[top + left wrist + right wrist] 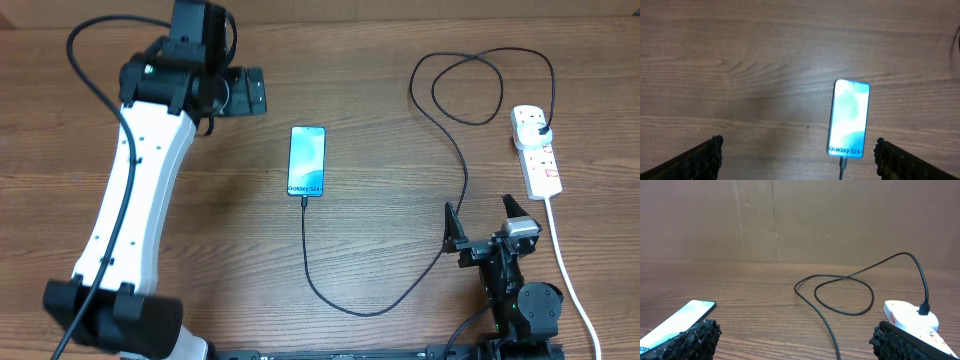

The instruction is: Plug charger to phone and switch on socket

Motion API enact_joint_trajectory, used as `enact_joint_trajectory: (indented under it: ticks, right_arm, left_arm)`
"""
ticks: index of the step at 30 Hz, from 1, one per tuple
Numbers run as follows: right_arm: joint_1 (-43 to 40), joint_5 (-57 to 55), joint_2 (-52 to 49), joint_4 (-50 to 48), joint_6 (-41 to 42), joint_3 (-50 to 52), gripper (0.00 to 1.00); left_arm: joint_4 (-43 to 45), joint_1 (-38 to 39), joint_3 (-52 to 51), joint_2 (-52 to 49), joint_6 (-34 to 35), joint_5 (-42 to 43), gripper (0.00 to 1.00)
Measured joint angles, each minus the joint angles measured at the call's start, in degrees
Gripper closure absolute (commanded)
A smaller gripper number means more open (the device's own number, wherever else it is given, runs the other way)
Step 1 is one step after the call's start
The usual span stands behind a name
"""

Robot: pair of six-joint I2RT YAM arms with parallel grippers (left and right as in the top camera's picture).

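Observation:
The phone (307,161) lies flat mid-table, its blue-teal screen lit and reading "Galaxy S24+"; it also shows in the left wrist view (850,119) and at the left edge of the right wrist view (677,320). The black charger cable (330,290) has its tip in the phone's near end (843,163), loops across the table (840,292), and its plug (541,128) sits in the white power strip (537,152), also in the right wrist view (910,315). My left gripper (245,92) is open and empty, beyond the phone. My right gripper (482,222) is open and empty, near the front edge.
The strip's thick white cord (565,270) runs toward the front right edge beside my right arm. A brown wall (800,220) stands behind the table. My left arm (130,200) stretches over the table's left side.

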State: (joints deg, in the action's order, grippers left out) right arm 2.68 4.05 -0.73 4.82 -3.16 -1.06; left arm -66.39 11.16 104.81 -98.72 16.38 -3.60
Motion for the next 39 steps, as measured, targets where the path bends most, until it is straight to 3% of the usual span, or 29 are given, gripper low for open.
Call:
enact_joint_trajectory:
  ticks: [6,15,19,24,31,39]
  right_arm:
    - [0.0,0.0,0.0,0.0,0.0,0.0,0.0]
    - [0.0,0.0,0.0,0.0,0.0,0.0,0.0]
    - [0.0,0.0,0.0,0.0,0.0,0.0,0.0]
    - [0.0,0.0,0.0,0.0,0.0,0.0,0.0]
    - [0.0,0.0,0.0,0.0,0.0,0.0,0.0]
    - [0.0,0.0,0.0,0.0,0.0,0.0,0.0]
  left_arm:
    - [8.7,-0.3,-16.1,12.9,0.0,0.1,0.0]
    - [9.9,-1.9,-32.9,30.6,-0.5,-0.8,0.0]
    - [15.2,-5.0,-41.6,38.2,-0.5,-0.9,0.0]
    - [15.4,-9.8,-50.2,46.9,-0.7,1.0,0.0]
    - [12.9,-15.3,-53.2,61.7,-1.4,1.9,0.0]
    - [9.6,-15.4,-54.7,63.2,-1.7,2.7,0.0]
